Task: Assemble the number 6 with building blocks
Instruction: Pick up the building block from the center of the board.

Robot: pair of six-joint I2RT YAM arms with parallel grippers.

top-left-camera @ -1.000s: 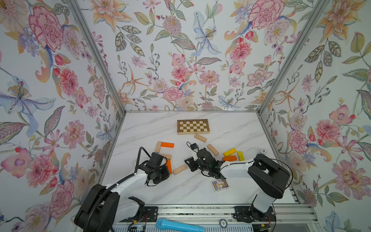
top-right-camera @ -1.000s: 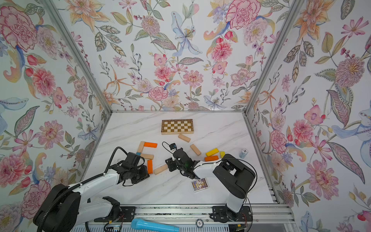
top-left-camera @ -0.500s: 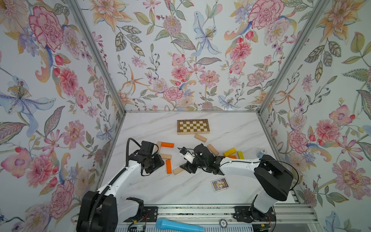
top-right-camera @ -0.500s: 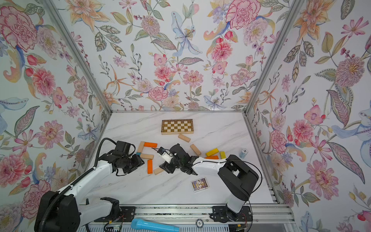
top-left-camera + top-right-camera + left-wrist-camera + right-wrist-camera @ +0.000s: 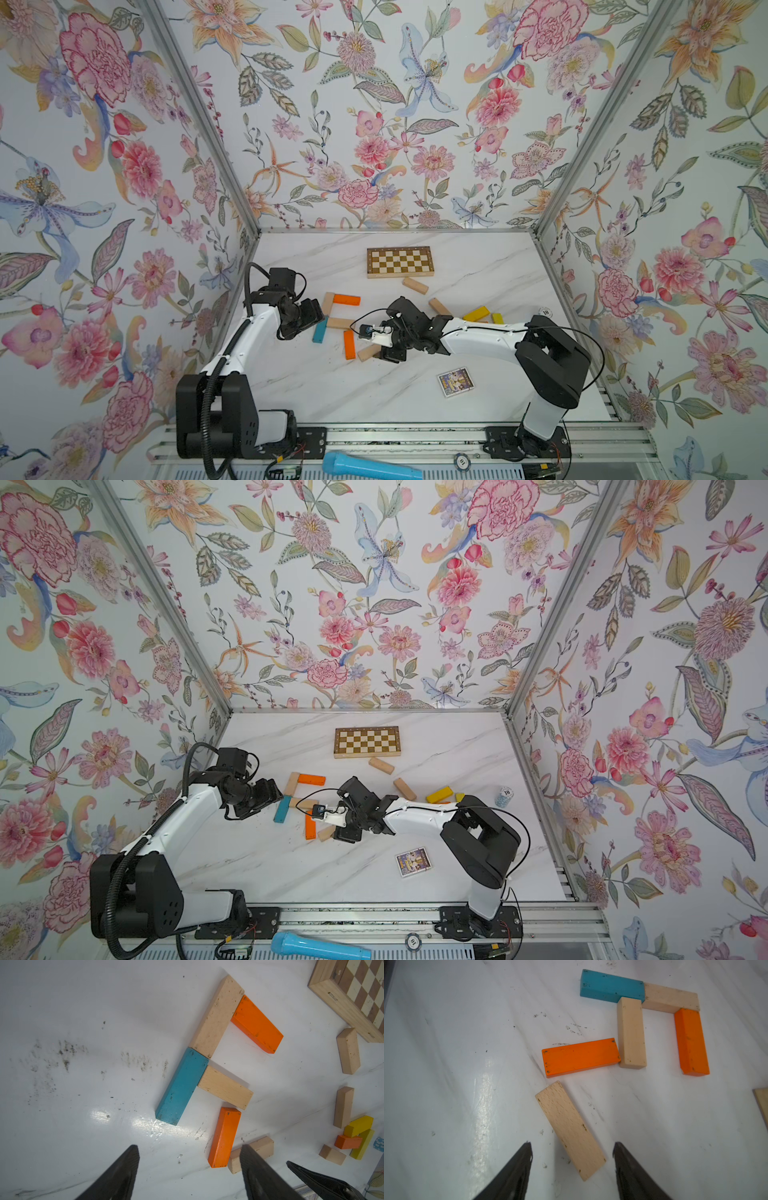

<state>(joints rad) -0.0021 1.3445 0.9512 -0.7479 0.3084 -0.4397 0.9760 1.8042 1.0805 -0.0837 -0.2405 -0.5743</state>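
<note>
12 building blocks on the white table (image 5: 332, 395): 6 pale, 3 orange, 2 yellow, 1 teal.

Left of centre in both top views is the left gripper (image 5: 312, 319). Its fingers are spread wide and hold nothing, tips near the teal block (image 5: 320, 330) but not touching.

Next comes the figure, 5 blocks so far. The teal block and 1 pale upright (image 5: 328, 302) sit end to end as the left stroke. The top orange block (image 5: 346, 299) runs right from the upright's upper end, touching it. The pale crossbar (image 5: 338, 323) runs right from the teal block's upper end, touching. The lower orange block (image 5: 349, 345) hangs just below the crossbar's right end, slightly tilted. Cannot tell if those 2 touch.

Lower centre, 1 loose pale block (image 5: 570, 1130) lies on a slant just beside the lower orange block's bottom end, small gap between. Its far end sits between the fingers of the right gripper (image 5: 572, 1144). Those fingers are parted, a gap shows on both sides, and they grip nothing.

Right of centre are 2 stray pale blocks (image 5: 414, 285) (image 5: 439, 306), apart from each other. Further right is a cluster of 4: 2 yellow blocks (image 5: 476, 313) (image 5: 496, 318), 1 small orange block (image 5: 347, 1142) and 1 pale end block (image 5: 332, 1154).

Upper centre, 1 checkered board (image 5: 400, 262).
</note>
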